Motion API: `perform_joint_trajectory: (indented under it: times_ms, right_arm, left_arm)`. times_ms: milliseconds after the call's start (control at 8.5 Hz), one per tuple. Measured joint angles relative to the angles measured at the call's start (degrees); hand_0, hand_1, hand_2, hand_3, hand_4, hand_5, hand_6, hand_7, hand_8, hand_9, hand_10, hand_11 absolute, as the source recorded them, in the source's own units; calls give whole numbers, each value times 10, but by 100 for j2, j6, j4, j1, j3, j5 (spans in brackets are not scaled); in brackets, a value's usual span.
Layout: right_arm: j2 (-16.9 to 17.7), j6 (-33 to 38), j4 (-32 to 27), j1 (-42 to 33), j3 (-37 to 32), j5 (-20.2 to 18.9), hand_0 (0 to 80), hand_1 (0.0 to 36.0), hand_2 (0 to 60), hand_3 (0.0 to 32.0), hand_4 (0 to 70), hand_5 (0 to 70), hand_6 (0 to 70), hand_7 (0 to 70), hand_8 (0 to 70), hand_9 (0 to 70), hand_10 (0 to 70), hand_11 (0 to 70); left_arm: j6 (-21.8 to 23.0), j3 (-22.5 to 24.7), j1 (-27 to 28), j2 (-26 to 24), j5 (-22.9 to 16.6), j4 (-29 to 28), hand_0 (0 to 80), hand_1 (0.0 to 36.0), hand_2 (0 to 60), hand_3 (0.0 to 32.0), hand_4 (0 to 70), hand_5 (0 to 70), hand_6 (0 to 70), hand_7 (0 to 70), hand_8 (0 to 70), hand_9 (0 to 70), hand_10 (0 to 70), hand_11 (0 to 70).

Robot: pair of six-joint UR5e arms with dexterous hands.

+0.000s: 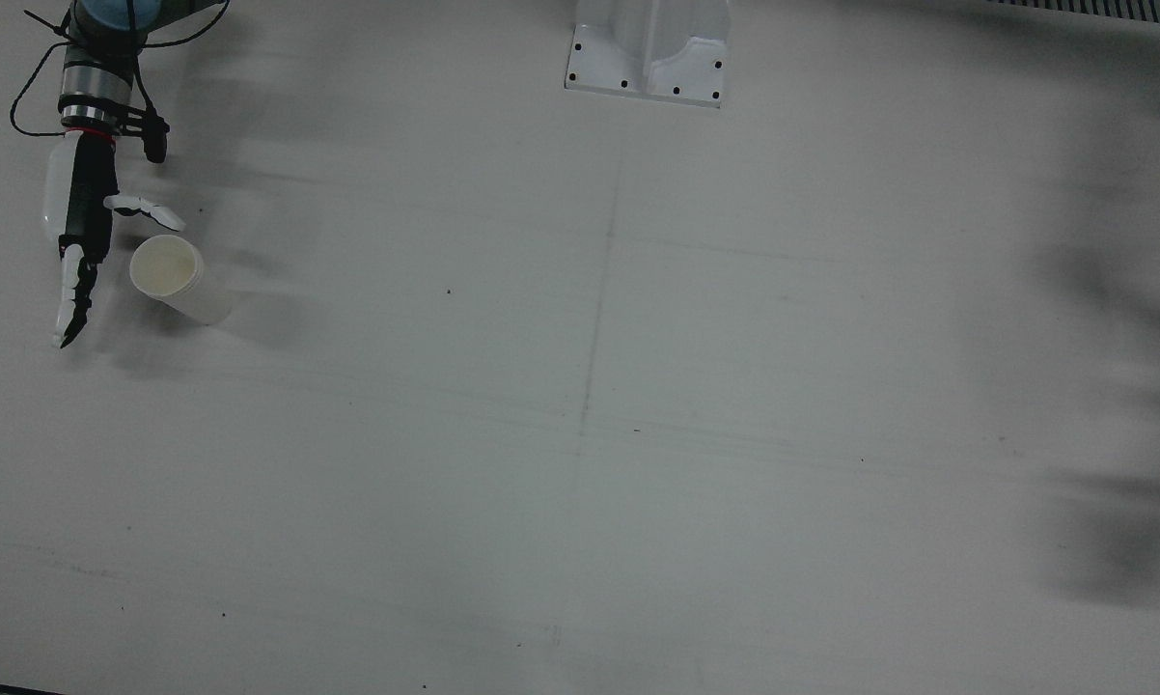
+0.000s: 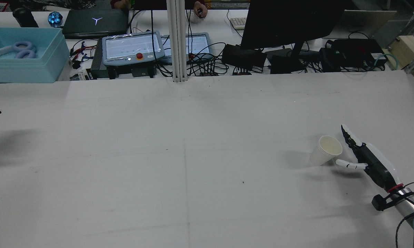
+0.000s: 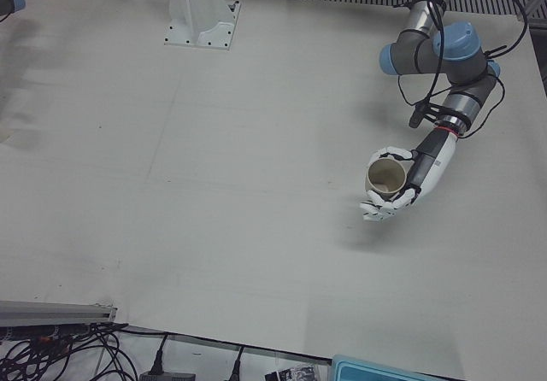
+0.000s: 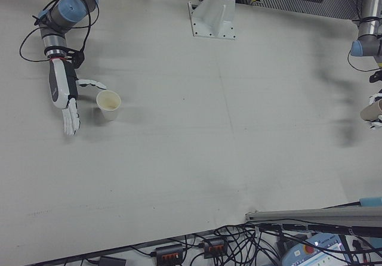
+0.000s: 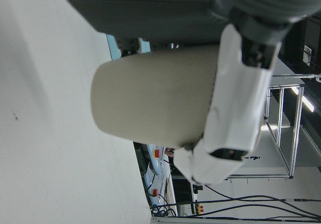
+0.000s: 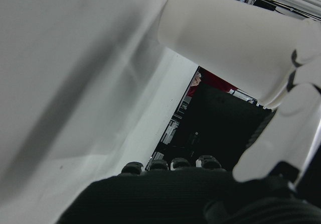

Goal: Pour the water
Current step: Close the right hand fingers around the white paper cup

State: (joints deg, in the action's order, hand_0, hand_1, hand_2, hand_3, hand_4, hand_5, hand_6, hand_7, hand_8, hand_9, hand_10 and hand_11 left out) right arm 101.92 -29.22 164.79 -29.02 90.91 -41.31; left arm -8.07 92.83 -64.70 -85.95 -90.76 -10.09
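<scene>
White tabletop (image 2: 193, 144) runs bare between my two arms, with cables and monitors beyond its far edge. My left hand (image 3: 402, 184) is wrapped around a beige paper cup (image 3: 386, 177), lifted off the table with its mouth up. My right hand (image 2: 365, 160) is spread and grasping nothing — a white paper cup (image 2: 325, 150) stands upright just beside its palm, at about 10 o'clock from the hand in the rear view, thumb near its base. Both cups sit well apart, so the held one must travel across toward 3 o'clock to pour.
</scene>
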Motion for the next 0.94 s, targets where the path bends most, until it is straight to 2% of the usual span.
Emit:
perform_joint_trajectory:
  times_ms: [941]
  right_arm:
    - [-375, -30, 0, -26, -118, 0, 400, 118, 185, 0, 5, 16, 13, 14, 0, 0, 6, 20]
  left_arm:
    - [8, 53, -11, 0, 5, 15, 800, 360, 600, 0, 256, 700, 286, 300, 190, 230, 212, 346]
